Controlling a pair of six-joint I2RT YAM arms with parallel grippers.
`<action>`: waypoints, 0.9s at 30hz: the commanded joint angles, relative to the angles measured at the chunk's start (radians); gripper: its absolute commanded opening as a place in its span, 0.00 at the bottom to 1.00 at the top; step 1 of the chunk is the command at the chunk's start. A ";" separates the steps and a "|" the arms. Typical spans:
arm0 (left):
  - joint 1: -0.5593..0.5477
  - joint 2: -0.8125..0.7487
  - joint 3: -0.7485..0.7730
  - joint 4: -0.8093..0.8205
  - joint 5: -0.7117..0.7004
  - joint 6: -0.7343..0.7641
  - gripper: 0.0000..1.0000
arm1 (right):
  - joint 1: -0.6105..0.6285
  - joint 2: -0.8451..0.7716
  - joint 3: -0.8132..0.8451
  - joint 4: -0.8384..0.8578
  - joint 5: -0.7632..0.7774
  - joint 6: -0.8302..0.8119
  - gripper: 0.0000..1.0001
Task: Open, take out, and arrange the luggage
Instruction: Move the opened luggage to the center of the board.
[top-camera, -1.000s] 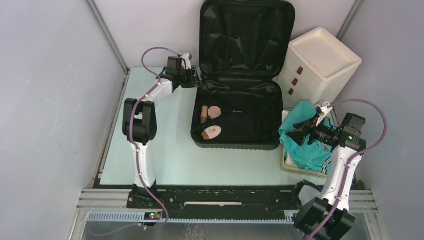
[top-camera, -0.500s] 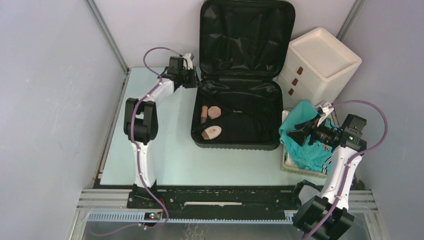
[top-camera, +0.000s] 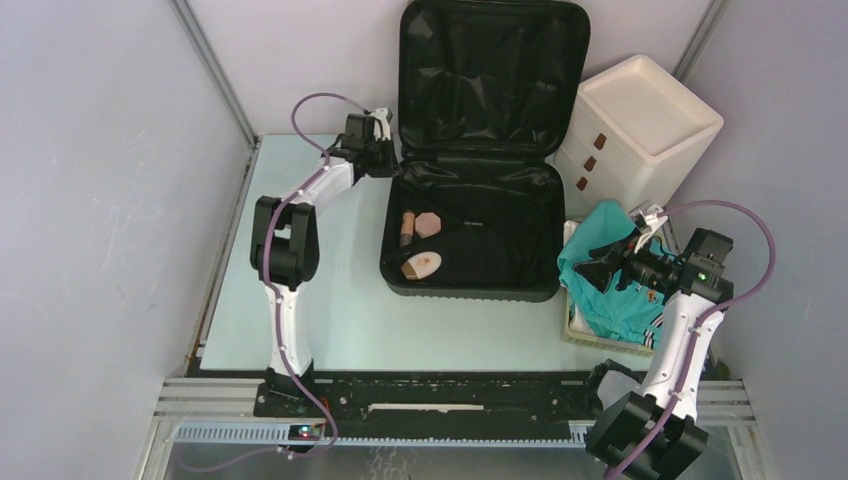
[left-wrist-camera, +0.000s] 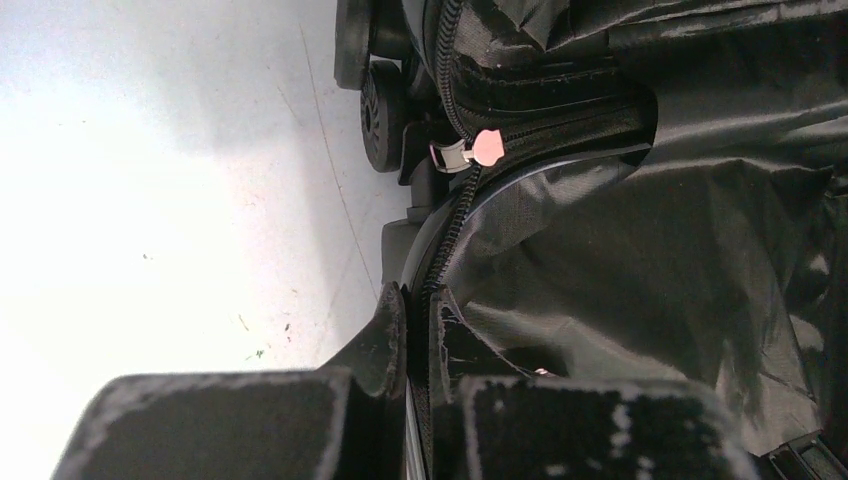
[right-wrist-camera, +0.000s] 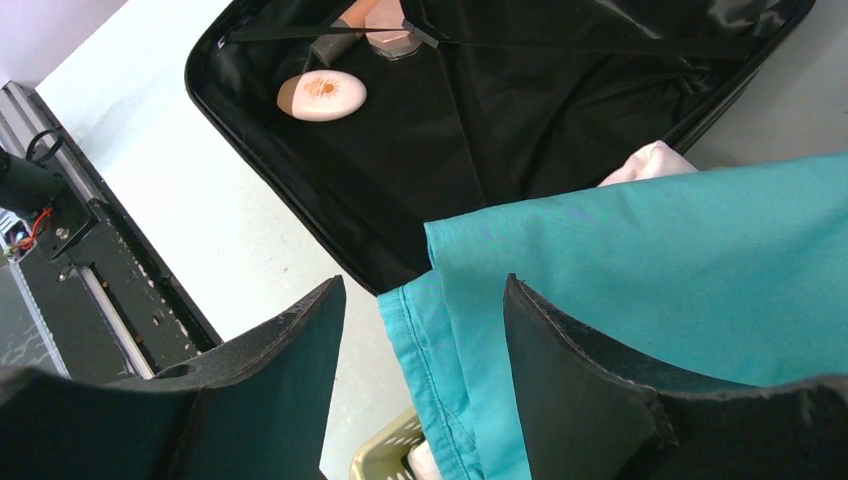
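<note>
1. The left gripper (left-wrist-camera: 418, 315) is seen with its two black fingers (left-wrist-camera: 380, 345) pressed together on the zipper edge (left-wrist-camera: 447, 232) of the luggage (left-wrist-camera: 545, 95).
2. The zipper track is pinched between the fingertips, with hardly any gap showing.
3. Farther along that edge, a pink zipper pull (left-wrist-camera: 487, 147) is seen lying on the track.
4. Black wheels (left-wrist-camera: 380, 115) are seen just left of the pull.
5. Crumpled black lining (left-wrist-camera: 680, 260) is spread to the right.
6. The pale table (left-wrist-camera: 160, 200) is seen on the left.

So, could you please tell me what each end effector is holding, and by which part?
The left end effector pinches the luggage by its zippered rim at the far left corner, near the wheels. The right end effector is open, holding nothing.
</note>
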 joint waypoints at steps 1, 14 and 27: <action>0.032 -0.073 -0.050 0.019 -0.119 0.023 0.00 | -0.005 -0.018 0.000 0.007 -0.027 -0.020 0.68; 0.111 -0.131 -0.174 0.117 -0.146 -0.060 0.00 | 0.010 -0.008 -0.001 0.008 -0.031 -0.012 0.68; 0.118 -0.079 -0.136 0.122 -0.019 -0.060 0.00 | 0.373 0.372 0.418 0.801 0.429 0.663 0.85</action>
